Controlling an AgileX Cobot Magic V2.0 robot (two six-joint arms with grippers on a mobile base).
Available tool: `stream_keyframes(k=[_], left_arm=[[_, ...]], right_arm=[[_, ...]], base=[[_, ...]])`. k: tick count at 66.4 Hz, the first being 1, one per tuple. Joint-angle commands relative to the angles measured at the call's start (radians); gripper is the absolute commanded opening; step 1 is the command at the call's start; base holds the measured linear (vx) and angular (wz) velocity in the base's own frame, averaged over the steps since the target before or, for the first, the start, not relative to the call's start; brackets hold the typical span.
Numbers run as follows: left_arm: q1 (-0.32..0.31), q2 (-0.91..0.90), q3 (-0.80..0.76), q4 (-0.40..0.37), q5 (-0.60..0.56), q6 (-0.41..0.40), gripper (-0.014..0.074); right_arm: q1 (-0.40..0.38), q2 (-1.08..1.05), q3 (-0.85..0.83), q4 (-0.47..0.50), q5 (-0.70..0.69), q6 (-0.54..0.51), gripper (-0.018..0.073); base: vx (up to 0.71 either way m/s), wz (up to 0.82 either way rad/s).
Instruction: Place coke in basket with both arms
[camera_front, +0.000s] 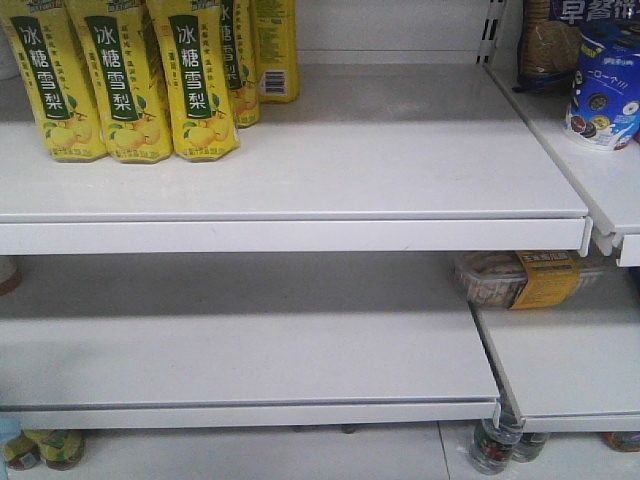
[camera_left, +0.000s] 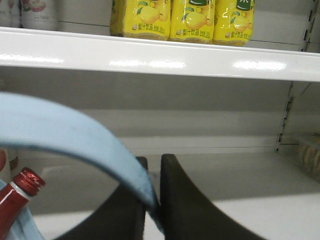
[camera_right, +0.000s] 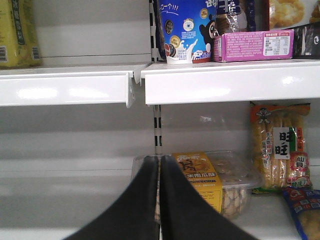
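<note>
White shelves (camera_front: 300, 160) fill front view, 2 tiers bare at centre. Yellow pear-drink bottles (camera_front: 130, 80) stand upper left on top tier. Light blue basket handle (camera_left: 65, 130) arcs across left wrist view, pinched between left gripper (camera_left: 154, 200) fingers, clamped on strap. Right gripper (camera_right: 160, 200) fingers pressed together, holding nothing, in front of clear snack tray (camera_right: 225, 180). Coke (camera_left: 17, 200) at lower left of left wrist view, red cap up, tilted, beside basket edge; whether inside basket, cannot tell.
</note>
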Motion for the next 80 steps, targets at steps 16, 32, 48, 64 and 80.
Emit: stream_keyframes(k=[16, 32, 48, 64, 80], left_arm=[[0.0, -0.021, -0.008, 0.052, -0.154, 0.052, -0.0006], [0.0, -0.021, -0.008, 0.052, -0.154, 0.052, -0.0006], [0.0, -0.021, -0.008, 0.052, -0.154, 0.052, -0.0006], [0.0, -0.021, -0.008, 0.052, -0.154, 0.052, -0.0006], [0.0, -0.021, -0.008, 0.052, -0.154, 0.052, -0.0006]], right_arm=[[-0.007, -0.018, 0.012, -0.006, -0.081, 0.004, -0.0004], [-0.007, -0.018, 0.011, -0.006, -0.081, 0.004, -0.0004], [-0.007, -0.018, 0.01, -0.006, -0.049, 0.003, -0.0004], [-0.007, -0.018, 0.011, -0.007, 0.064, 0.003, -0.0004], [-0.007, -0.018, 0.011, -0.01, -0.018, 0.003, -0.0004]], base=[[0.0, 0.0], [0.0, 0.0], [0.0, 0.0], [0.0, 0.0], [0.0, 0.0]])
